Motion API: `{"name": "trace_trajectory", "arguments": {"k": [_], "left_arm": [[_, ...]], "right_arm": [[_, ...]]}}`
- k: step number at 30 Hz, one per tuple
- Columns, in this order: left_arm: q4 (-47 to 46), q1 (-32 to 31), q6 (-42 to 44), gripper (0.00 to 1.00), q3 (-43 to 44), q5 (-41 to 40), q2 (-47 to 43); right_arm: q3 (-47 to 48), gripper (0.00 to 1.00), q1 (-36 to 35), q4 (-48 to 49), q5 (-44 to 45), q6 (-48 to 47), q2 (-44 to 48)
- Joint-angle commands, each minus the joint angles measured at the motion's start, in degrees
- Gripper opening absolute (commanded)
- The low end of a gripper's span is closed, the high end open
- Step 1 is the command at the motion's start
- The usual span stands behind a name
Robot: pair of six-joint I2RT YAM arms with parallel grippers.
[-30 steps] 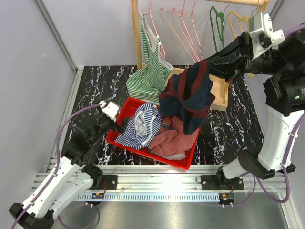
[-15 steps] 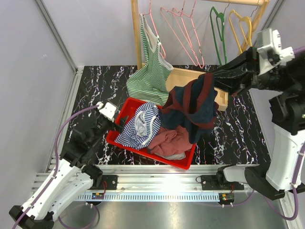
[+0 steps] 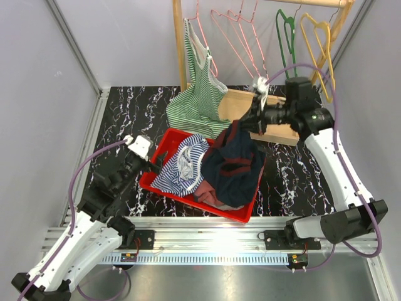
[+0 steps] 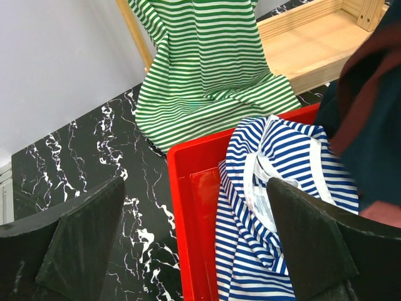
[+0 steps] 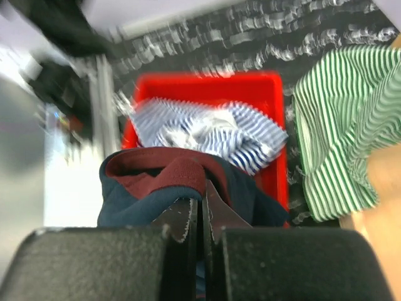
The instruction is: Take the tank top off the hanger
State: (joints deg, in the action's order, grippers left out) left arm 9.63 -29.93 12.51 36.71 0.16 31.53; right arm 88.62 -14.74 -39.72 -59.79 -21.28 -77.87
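My right gripper (image 3: 252, 123) is shut on a navy tank top with maroon trim (image 3: 233, 162), which droops onto the clothes in the red bin (image 3: 164, 142). The right wrist view shows its jaws (image 5: 202, 213) pinching the maroon edge of that top (image 5: 164, 179) above the bin (image 5: 207, 83). A green-striped tank top (image 3: 198, 99) hangs from a hanger on the wooden rack at the back left. My left gripper (image 3: 152, 167) is open and empty at the bin's left rim (image 4: 187, 207), near a blue-striped top (image 4: 282, 188). The green-striped top also shows in the left wrist view (image 4: 207, 69).
Bare pink (image 3: 237, 37), green (image 3: 285, 31) and yellow hangers (image 3: 321, 39) hang on the rail. The rack's wooden post (image 3: 178, 44) and base (image 3: 285, 130) stand behind the bin. A reddish garment lies under the navy top. Grey walls close both sides.
My right arm has swung down and to the left, bringing the navy top from the air beside the rack onto the pile in the red bin. The left arm has barely moved.
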Motion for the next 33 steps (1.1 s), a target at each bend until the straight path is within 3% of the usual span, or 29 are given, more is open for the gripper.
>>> {"name": "trace_trajectory", "arguments": {"k": [1, 5, 8, 14, 18, 21, 22, 24, 26, 28, 30, 33], "left_arm": [[-3.5, 0.3, 0.6, 0.99, -0.7, -1.1, -0.6], [-4.4, 0.3, -0.5, 0.99, -0.6, -0.7, -0.1], [-4.6, 0.8, -5.6, 0.99, 1.3, -0.6, 1.6], [-6.4, 1.2, -13.9, 0.99, 6.5, 5.5, 6.3], [-8.7, 1.2, -22.0, 0.99, 12.7, 6.8, 10.6], [-8.7, 1.3, -28.4, 0.99, 19.5, 7.0, 16.3], [-8.7, 1.2, -30.2, 0.99, 21.1, 6.9, 18.3], [-8.9, 1.3, -36.0, 0.99, 25.6, 6.1, 23.2], [-9.4, 1.3, -40.0, 0.99, 28.4, 5.6, 26.5], [-9.4, 1.2, -45.4, 0.99, 33.0, 4.2, 31.6], [-8.8, 1.3, -49.8, 0.98, 38.8, 2.1, 35.4], [-6.6, 1.3, -52.7, 0.96, 47.7, -1.5, 42.5]], "right_arm": [[-6.6, 0.00, -4.0, -7.8, 10.3, -21.2, 4.4], [-17.8, 0.00, -8.5, -8.3, 17.9, -31.1, 4.6], [-26.8, 0.01, -13.0, -5.6, 23.7, -32.9, 2.5], [-31.8, 0.07, -18.2, -1.8, 29.9, -31.6, -3.9], [-29.9, 0.19, -18.4, -3.5, 30.9, -30.8, -3.5], [-27.8, 0.40, -18.4, -4.7, 33.0, -30.2, 0.2], [-26.7, 0.62, -18.4, -4.9, 33.9, -29.7, 1.3], [-25.7, 0.76, -18.4, -4.9, 38.4, -29.1, 4.6], [-24.7, 0.85, -17.6, -4.5, 40.6, -27.4, 7.7], [-24.4, 0.88, -15.2, -3.7, 40.5, -25.2, 9.4], [-24.9, 0.97, -12.9, -2.8, 37.1, -23.7, 11.5], [-27.0, 1.00, -8.7, -0.9, 32.3, -21.4, 14.1]]}}
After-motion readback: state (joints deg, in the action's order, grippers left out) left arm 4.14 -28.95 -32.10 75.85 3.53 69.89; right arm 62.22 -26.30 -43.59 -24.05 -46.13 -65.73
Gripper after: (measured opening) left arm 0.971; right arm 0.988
